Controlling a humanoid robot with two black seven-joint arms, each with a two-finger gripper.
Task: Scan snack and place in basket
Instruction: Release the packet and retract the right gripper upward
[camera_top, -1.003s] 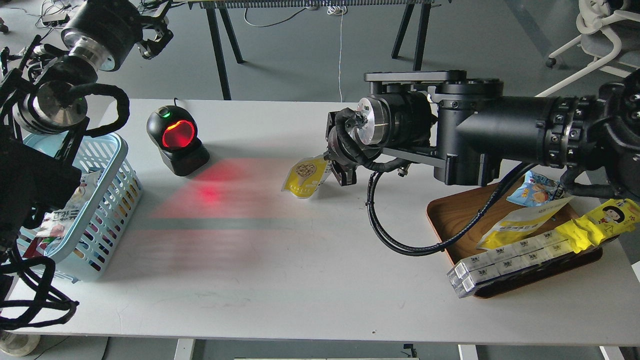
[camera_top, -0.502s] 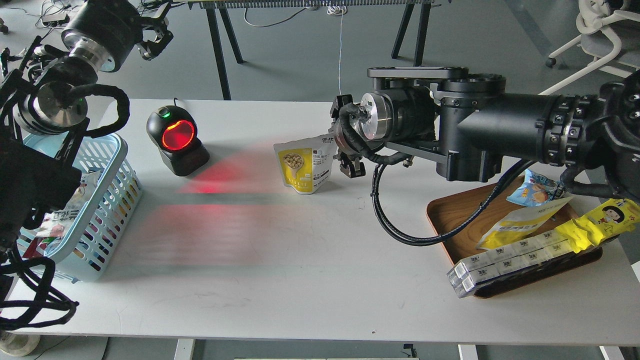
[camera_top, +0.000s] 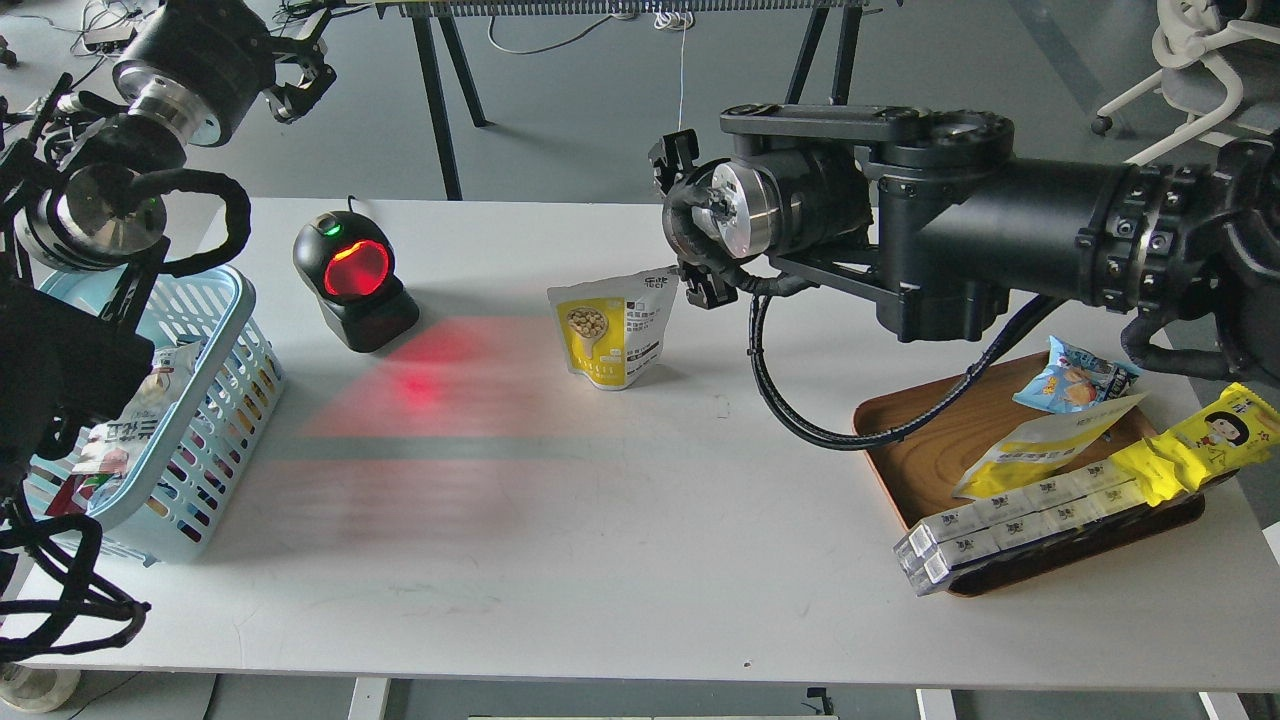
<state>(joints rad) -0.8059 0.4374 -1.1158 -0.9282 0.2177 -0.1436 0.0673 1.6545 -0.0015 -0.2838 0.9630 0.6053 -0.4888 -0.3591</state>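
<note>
- My right fingers (camera_top: 690, 225) sit dark and end-on; I cannot tell their spread.
- My left fingers (camera_top: 295, 75): likewise unclear.
- The snack (camera_top: 612, 327) stands upright on the desk (camera_top: 600, 520), just beside my right fingers.

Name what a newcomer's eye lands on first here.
The scanner glows red at the table's back left, throwing red light across the white table. In that light's path the yellow-and-white snack stands upright at centre, with the right tool just beside its top corner.
</note>
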